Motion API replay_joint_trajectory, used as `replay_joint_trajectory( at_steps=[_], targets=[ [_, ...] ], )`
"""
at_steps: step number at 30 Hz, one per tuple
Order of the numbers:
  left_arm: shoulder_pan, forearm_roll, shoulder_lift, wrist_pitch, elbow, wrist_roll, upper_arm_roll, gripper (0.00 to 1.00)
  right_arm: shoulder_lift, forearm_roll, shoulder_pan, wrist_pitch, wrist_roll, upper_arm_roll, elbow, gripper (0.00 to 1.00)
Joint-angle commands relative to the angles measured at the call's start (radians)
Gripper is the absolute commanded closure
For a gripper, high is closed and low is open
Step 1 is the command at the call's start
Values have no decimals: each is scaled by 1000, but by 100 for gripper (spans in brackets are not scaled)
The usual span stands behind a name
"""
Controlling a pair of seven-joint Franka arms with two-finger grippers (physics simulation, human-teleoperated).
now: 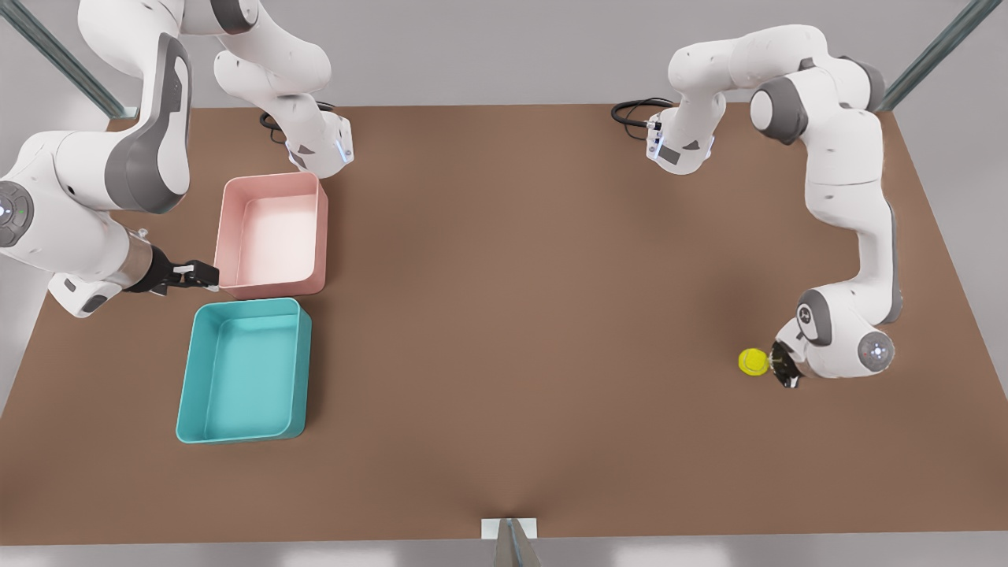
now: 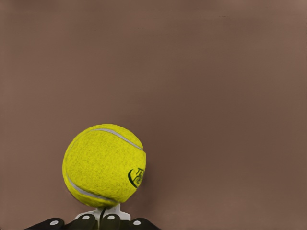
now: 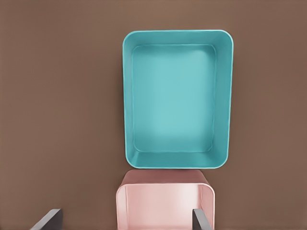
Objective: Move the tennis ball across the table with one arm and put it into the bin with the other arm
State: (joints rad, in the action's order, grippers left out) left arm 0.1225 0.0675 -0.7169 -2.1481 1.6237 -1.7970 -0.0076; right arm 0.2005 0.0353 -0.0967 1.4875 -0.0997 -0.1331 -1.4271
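Tennis ball (image 1: 753, 361) on the counter (image 1: 520, 315), far side from both bins.
Left gripper (image 1: 781, 365) low, just beside the ball — finger spread cannot be told. Right gripper (image 1: 197, 275) waits over the pink bin (image 1: 272, 234) edge, fingers apart, holding nothing — teal bin (image 1: 244, 370) adjacent.

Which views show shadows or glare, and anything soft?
Front view: flat, even light, faint shadow beside the teal bin; pale sheen inside the pink bin. Left wrist view: soft shadow around the tennis ball, seam and logo crisp. Right wrist view: mild bright patch on the bin floor.
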Motion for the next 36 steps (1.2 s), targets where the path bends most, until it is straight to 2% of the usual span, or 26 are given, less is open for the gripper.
replay_joint_trajectory(
  at_steps=[1, 2, 4, 5, 7, 8, 9, 10, 11, 12, 14, 16, 18, 24, 26, 29, 31, 36],
  targets=[
    [-32, 34, 34, 36, 16, 839, -139, 79, -1, 0, 0, -1, -6, 0, 0, 0],
    [-37, 26, 40, 43, 13, 1137, -198, 79, -1, 2, 0, 1, -6, 0, 0, 0],
    [-37, 18, 34, 45, 8, 1097, -196, 79, -1, 0, 0, -1, -6, 0, 0, 0],
    [-37, -67, 33, 53, 4, 1099, -181, 79, -1, 0, 0, -1, -6, 0, 0, 0],
    [-52, -146, 43, 154, -57, 1114, -114, 79, -1, 0, 0, 1, -6, 0, 0, 0],
    [-95, -150, 135, 168, -47, 1115, -49, 33, -1, 0, 0, 0, -6, 0, 0, 0],
    [-156, -88, 238, 275, -4, 1110, 82, 0, 0, 0, 0, -1, -8, 0, 0, 0],
    [-164, -38, 240, 495, -120, 1303, 87, 0, -1, 0, 0, -1, -8, 1, 0, 0],
    [-173, -34, 228, 853, -326, 1692, 83, 0, 0, 0, 0, 0, -9, 1, 0, 0],
    [-169, -32, 244, 1040, -369, 1814, 51, 0, 0, -5, 0, -3, -18, 1, -1, 0],
    [-169, -32, 361, 998, -389, 1837, 40, 0, 31, -5, -15, -1, -17, 3, -1, 0],
    [-175, -29, 396, 953, -389, 1918, 34, 0, 56, -2, -40, 14, -5, 6, 4, 0],
    [-167, -35, 421, 935, -389, 1921, 18, 0, 186, -2, -86, 19, 0, 7, 138, 0],
    [-170, -71, 429, 933, -389, 1921, 9, 0, 418, 15, -147, 315, 35, 27, 255, 0],
    [-170, -71, 429, 933, -387, 1921, 11, 0, 470, 29, -146, 346, 37, 32, 281, 0],
    [-170, -69, 429, 935, -386, 1921, 11, 0, 534, 173, -147, 347, 86, 32, 298, 0],
    [-161, -71, 425, 922, -383, 1920, 12, 0, 634, 216, -147, 355, 64, 52, 398, 0],
    [-161, -69, 427, 939, -381, 1918, 12, 0, 770, 215, -156, 645, -14, 84, 471, 0]
  ],
)
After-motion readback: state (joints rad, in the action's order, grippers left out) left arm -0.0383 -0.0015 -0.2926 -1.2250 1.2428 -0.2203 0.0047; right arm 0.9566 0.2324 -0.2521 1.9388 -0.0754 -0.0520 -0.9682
